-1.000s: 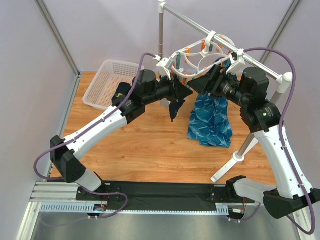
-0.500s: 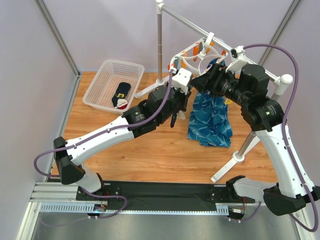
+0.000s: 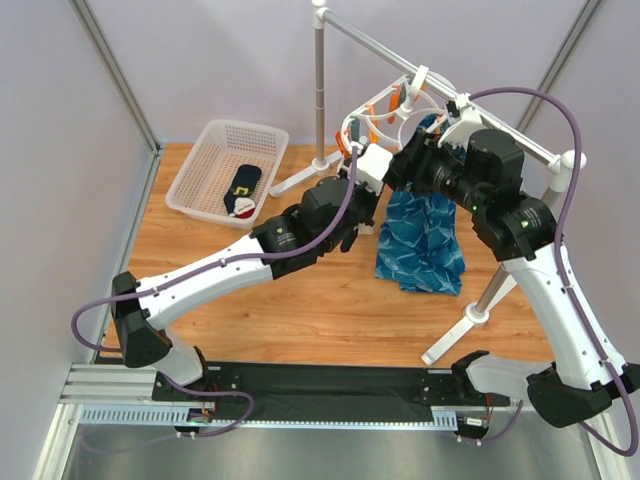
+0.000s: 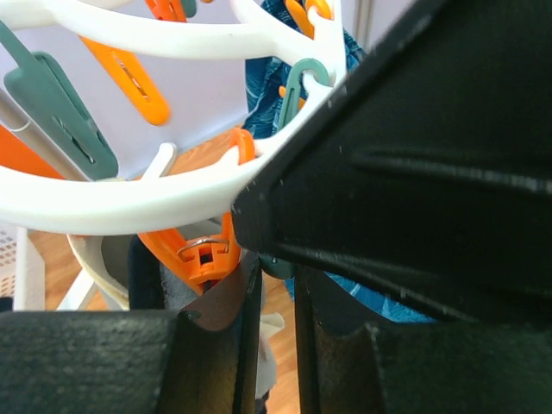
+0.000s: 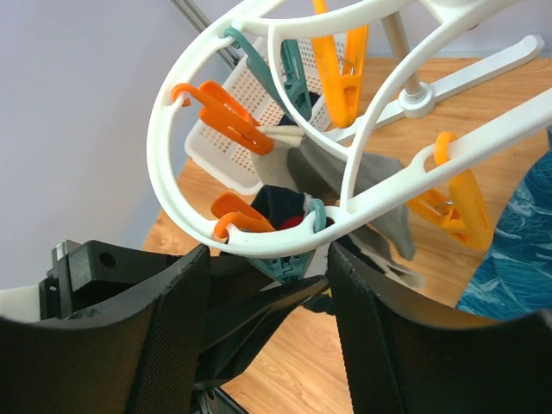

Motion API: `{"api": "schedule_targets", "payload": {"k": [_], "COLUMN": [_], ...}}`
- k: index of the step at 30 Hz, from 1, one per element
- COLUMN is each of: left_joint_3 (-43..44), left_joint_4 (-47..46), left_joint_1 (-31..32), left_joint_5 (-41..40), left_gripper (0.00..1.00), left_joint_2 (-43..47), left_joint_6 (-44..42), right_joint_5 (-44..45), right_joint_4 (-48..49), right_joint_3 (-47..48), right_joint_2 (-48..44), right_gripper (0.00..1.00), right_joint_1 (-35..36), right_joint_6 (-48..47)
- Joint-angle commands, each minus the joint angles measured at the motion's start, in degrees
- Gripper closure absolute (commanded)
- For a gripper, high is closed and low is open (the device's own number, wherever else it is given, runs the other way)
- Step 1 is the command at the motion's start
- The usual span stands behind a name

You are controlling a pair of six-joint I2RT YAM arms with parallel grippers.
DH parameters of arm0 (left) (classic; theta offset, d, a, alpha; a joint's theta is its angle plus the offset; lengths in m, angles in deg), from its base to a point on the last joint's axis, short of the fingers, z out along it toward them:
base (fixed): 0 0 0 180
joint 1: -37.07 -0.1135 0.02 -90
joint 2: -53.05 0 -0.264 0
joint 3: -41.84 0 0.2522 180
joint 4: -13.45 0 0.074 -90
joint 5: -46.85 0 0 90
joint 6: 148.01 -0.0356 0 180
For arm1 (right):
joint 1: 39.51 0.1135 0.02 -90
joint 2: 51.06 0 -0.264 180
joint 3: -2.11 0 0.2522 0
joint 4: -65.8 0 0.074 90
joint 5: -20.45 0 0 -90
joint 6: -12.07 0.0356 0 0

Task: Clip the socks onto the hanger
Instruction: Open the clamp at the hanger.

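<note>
The white ring hanger [image 3: 385, 112] hangs from the rail, with orange and teal pegs. My left gripper [image 3: 365, 200] is just under its near rim, its fingers almost together on a teal peg. In the left wrist view the gripper [image 4: 274, 274] tips touch a teal peg [image 4: 278, 264] beside an orange peg [image 4: 197, 250], under the ring [image 4: 129, 194]. My right gripper [image 5: 285, 332] is open, its fingers either side of the ring [image 5: 172, 103] and the teal peg [image 5: 297, 259]. Navy sock fabric [image 5: 280, 203] shows behind that peg. Another sock [image 3: 243, 190] lies in the basket.
A white basket [image 3: 240, 125] stands at the back left. A bright-blue patterned cloth [image 3: 420, 235] hangs under the right arm. The grey rail stand [image 3: 318, 90] has a post behind the hanger and feet on the table. A grey fabric piece [image 5: 379, 207] dangles inside the ring.
My left gripper has turned but stayed under the hanger's near rim. My right gripper has shifted slightly left onto the ring.
</note>
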Motion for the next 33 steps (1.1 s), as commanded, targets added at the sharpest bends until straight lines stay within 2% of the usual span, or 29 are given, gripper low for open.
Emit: {"api": "schedule_targets", "payload": {"k": [1, 4, 8, 14, 21, 24, 25, 28, 33], "left_joint_3": [-4.3, -4.6, -7.1, -8.1, -4.5, -5.2, -5.7, -6.4, -6.3], "left_joint_4": [-2.2, -1.4, -2.8, -5.5, -4.1, -4.1, -4.2, -4.6, -4.1], "left_joint_1": [0.6, 0.6, 0.5, 0.5, 0.5, 0.5, 0.5, 0.5, 0.4], "left_joint_5": [4.7, 6.4, 7.9, 5.4, 0.2, 0.0, 0.0, 0.7, 2.4], "left_gripper": [1.00, 1.00, 1.00, 1.00, 1.00, 1.00, 1.00, 1.00, 1.00], "left_joint_2": [4.3, 5.1, 6.8, 7.6, 4.7, 5.5, 5.6, 6.5, 7.4], "left_joint_6": [-0.1, -0.2, -0.3, -2.2, -5.2, -4.0, -3.8, -2.8, -3.0], "right_joint_5": [1.5, 1.8, 4.9, 9.0, 0.5, -1.5, -2.2, -5.6, -8.0], "right_joint_4": [4.9, 3.8, 2.8, -0.1, 4.1, 6.7, 7.3, 7.8, 9.2], "right_joint_3": [0.1, 3.4, 5.0, 7.5, 4.5, 1.5, 1.3, 0.9, -1.1], "right_joint_2": [0.1, 2.4, 3.1, 4.8, 3.8, 1.7, 1.6, 1.4, 0.0], "right_gripper": [0.43, 0.45, 0.35, 0.33, 0.26, 0.30, 0.38, 0.50, 0.46], "right_joint_1": [0.2, 0.3, 0.2, 0.2, 0.3, 0.3, 0.3, 0.3, 0.3], "right_joint_6": [3.4, 6.0, 7.9, 11.0, 6.4, 3.1, 2.3, -0.5, -2.7]}}
